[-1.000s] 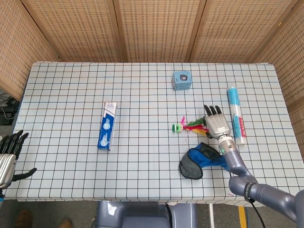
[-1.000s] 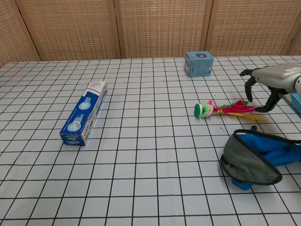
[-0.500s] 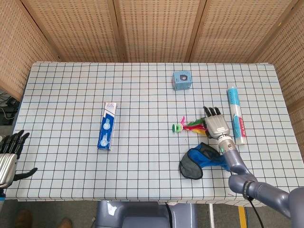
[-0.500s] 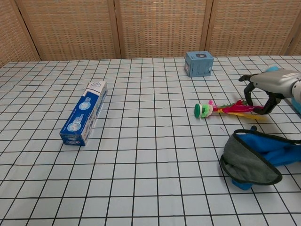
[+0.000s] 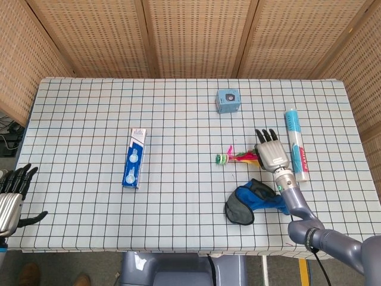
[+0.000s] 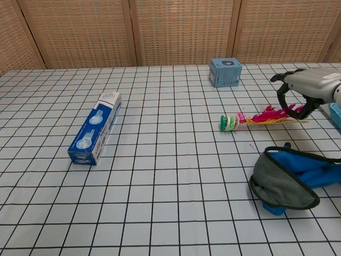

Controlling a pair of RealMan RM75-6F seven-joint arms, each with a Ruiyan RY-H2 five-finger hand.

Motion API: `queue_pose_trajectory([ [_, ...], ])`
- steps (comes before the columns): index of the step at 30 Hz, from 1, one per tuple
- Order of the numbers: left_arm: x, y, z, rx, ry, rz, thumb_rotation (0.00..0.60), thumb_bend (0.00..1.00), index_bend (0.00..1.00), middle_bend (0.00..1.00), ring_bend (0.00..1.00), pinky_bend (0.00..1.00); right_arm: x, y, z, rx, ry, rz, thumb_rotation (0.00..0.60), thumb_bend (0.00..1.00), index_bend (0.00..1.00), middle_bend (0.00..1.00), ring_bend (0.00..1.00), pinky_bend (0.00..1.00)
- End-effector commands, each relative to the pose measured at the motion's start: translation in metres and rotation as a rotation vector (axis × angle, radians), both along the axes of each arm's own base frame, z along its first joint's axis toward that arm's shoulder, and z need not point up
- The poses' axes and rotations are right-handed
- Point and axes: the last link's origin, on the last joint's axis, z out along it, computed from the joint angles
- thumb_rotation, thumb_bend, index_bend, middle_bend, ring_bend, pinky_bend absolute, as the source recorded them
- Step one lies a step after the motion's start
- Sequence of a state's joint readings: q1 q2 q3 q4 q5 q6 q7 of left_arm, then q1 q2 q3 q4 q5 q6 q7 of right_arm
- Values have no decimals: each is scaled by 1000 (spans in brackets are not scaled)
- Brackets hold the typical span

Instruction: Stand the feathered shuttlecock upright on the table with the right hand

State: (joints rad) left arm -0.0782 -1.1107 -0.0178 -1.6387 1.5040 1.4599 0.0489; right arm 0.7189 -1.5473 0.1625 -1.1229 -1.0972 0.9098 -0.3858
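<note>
The feathered shuttlecock [image 6: 250, 119] lies nearly on its side on the checked table [image 6: 160, 176], right of centre. Its green-and-white base [image 6: 228, 123] points toward the table's middle and rests on or just above the cloth; which, the views do not settle. Its pink and yellow feathers [image 6: 272, 115] run rightward and tilt slightly upward into the right hand [image 6: 305, 90].

The right hand, seen from the chest view, arches over the feather end with its grey back uppermost and its dark fingers [image 6: 281, 97] curled downward. The feather tips lie between thumb and fingers, so the hand pinches the shuttlecock by its feathers. In the head view the same hand [image 5: 271, 153] shows palm-down, fingers pointing away from the robot, with the forearm [image 5: 293, 199] running back to the table's near right edge.

Near the hand, on its outer side, a white and blue tube [image 5: 296, 152] lies lengthwise. Closer to the robot, a blue and grey pouch [image 6: 290, 180] lies slumped on the cloth under the forearm. A small light-blue box [image 6: 225, 72] stands farther back, and a blue and white carton [image 6: 96, 127] lies well apart on the left half.

The left hand [image 5: 12, 199] hangs beyond the table's near left corner, fingers apart, holding nothing.
</note>
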Motion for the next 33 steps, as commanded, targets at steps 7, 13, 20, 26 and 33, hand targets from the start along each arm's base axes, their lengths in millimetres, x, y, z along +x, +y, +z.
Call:
queue_pose_trajectory([
  [7,2,-3,1,-6,-9,-13,600,0,0,0,0,0,28,8,44,-106,21,197,600,609,768,132,0,0],
  [13,1,-4,4,-8,-18,-15,600,0,0,0,0,0,46,11,62,-149,98,287,600,606,770,140,0,0],
  [20,0,-5,7,-3,-27,-15,600,0,0,0,0,0,55,10,68,-187,137,317,600,604,772,161,0,0],
  [26,0,-6,9,-4,-33,-17,600,0,0,0,0,0,49,17,55,-164,148,303,600,602,774,166,0,0],
  [33,1,-7,8,-5,-34,-21,600,0,0,0,0,0,34,32,34,-120,122,281,600,599,771,169,0,0],
])
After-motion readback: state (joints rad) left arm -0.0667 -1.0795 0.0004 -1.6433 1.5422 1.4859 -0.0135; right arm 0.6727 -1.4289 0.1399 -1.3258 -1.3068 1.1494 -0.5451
